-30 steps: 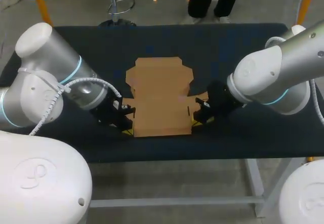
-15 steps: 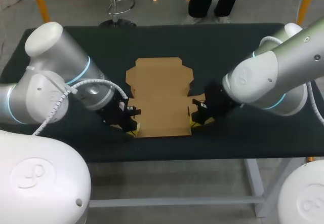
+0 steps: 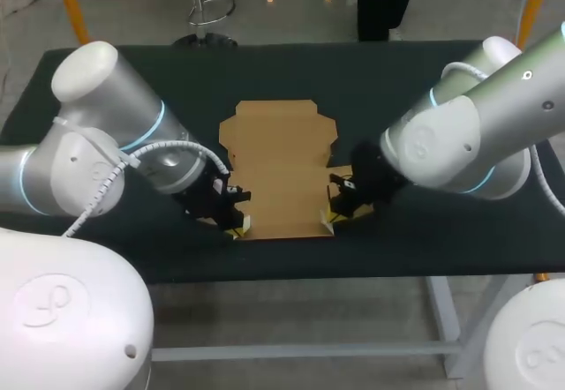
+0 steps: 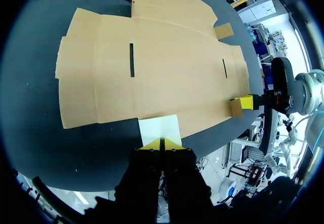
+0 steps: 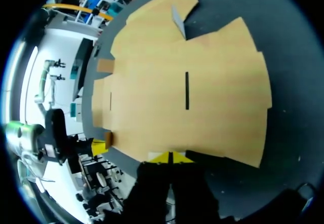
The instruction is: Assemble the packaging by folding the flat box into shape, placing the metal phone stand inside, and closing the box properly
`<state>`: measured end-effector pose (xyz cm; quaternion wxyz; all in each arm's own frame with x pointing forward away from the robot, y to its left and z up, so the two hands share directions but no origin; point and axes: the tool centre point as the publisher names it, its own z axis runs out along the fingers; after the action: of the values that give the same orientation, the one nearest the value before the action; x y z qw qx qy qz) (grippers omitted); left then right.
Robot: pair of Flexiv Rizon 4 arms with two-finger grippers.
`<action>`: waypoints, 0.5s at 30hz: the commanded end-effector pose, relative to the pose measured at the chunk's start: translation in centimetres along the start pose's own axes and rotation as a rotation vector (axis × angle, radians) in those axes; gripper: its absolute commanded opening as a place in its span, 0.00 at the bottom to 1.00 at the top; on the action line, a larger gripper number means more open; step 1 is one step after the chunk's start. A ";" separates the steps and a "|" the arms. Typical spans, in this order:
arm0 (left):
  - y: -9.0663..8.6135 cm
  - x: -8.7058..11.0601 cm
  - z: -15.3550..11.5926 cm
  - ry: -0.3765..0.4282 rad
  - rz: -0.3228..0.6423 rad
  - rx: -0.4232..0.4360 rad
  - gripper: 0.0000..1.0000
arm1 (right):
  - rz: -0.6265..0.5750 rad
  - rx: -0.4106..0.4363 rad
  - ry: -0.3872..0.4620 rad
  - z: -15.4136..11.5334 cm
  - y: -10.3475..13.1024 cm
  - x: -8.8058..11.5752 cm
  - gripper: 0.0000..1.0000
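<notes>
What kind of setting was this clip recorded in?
Probably a robotics lab bench: left gripper and right gripper at the near corners of a flat cardboard box on a black-covered table.

surface: black table | lying on it: flat cardboard box, unfolded, near front edge
</notes>
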<state>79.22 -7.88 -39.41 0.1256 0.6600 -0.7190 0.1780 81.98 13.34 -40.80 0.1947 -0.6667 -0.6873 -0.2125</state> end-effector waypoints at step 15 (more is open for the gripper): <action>-0.6 0.9 1.7 -0.048 0.006 0.025 0.00 | 0.001 -0.015 -0.060 1.2 -0.5 0.2 0.00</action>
<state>79.74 -8.80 -40.18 0.1097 0.6600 -0.7216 0.1778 81.83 13.81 -41.48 0.1793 -0.6714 -0.6908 -0.1999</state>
